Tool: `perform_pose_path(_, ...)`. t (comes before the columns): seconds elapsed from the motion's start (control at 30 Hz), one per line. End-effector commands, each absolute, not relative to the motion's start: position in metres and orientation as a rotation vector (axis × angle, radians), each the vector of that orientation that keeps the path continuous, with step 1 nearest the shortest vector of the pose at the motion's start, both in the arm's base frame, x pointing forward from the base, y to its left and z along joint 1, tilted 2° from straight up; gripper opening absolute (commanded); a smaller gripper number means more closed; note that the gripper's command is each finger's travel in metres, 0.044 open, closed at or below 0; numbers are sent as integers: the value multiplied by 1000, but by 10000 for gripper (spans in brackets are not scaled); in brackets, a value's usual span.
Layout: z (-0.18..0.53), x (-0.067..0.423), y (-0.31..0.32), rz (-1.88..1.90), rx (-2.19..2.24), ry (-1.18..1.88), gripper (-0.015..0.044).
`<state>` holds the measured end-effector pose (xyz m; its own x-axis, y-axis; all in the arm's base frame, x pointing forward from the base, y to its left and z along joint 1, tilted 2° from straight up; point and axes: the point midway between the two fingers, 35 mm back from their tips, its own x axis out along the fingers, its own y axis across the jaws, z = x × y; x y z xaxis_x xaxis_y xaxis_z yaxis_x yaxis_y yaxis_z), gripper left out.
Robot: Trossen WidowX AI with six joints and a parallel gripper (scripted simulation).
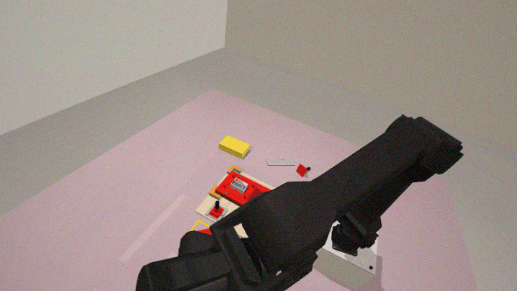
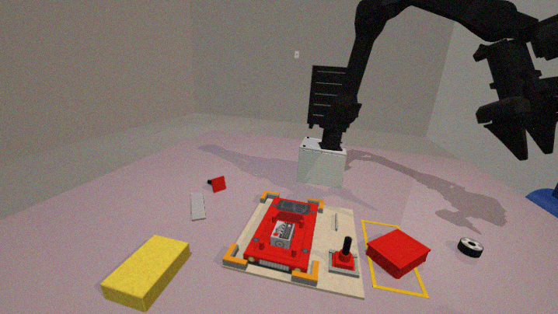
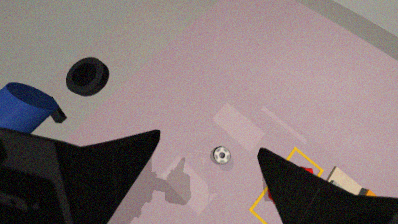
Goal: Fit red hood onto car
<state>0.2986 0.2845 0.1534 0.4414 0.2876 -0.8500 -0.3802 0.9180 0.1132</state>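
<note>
The red hood point(image 2: 399, 246) lies roof up on the table, askew across the yellow outline point(image 2: 374, 273); only slivers of it show in the top view and the wrist view. The red chassis point(image 1: 235, 196) point(image 2: 303, 238) sits between the orange corners of the jig point(image 2: 306, 277), with the grey engine block point(image 1: 238, 185) point(image 2: 281, 234) on its deck and short red pegs around it. My gripper point(image 2: 535, 155) point(image 3: 209, 143) is open and empty, high above the table, to the right of the hood in the exterior view. Its fingertips cannot be made out in the top view.
A black-and-white wheel point(image 2: 470, 247) point(image 3: 221, 155) lies right of the hood. A red piece with an upright black stick point(image 1: 217, 210) point(image 2: 344, 259) stands beside the chassis. A yellow block point(image 1: 234, 145) point(image 2: 146, 269), a grey strip point(image 1: 281, 162) point(image 2: 197, 206) and a small red piece point(image 1: 301, 170) point(image 2: 218, 183) lie beyond.
</note>
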Motion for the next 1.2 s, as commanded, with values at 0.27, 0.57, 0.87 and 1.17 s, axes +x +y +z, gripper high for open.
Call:
perform_pose_path(0.27,87,341,194,-55,280,1276,440)
perform_pose_path(0.57,35,348,112,-544,678,1402,440)
perform_pose_path(0.87,16,338,84,-747,834,1423,440)
perform_pose_path(1.17,15,338,84,-747,834,1423,440)
